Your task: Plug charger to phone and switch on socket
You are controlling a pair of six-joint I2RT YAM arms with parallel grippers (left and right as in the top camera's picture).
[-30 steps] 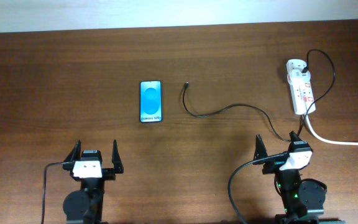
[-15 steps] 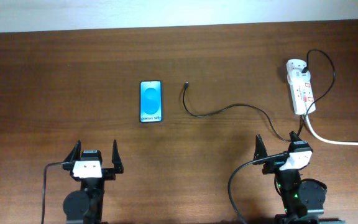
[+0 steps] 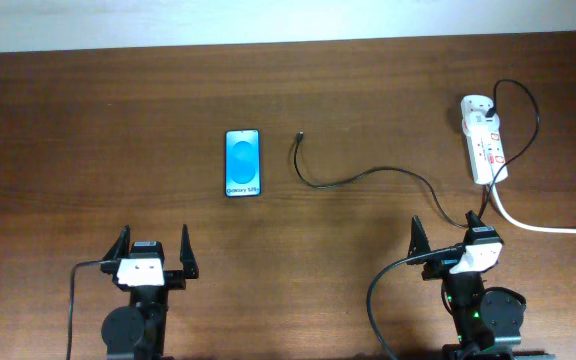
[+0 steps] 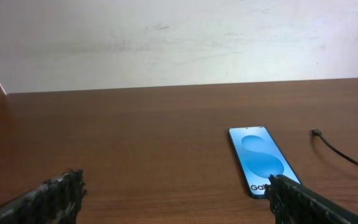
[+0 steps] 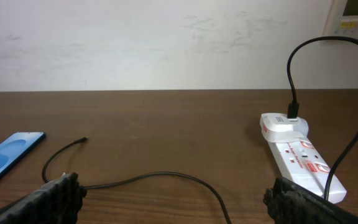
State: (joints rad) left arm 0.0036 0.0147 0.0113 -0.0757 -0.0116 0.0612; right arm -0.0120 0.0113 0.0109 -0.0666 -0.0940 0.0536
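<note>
The left claw [image 3: 155,232] and right claw [image 3: 445,220] are both spread wide at the near edge of the dark wood-grain desk [image 3: 88,120]. The flat rectangular phone [image 3: 243,163], glossy blue screen up, lies at 2 o'clock from the left claw. The thin black charger [image 3: 358,176] curves from its tiny tip, apart from the phone, toward the elongated white plastic socket [image 3: 484,140] at 1 o'clock from the right claw.
</note>
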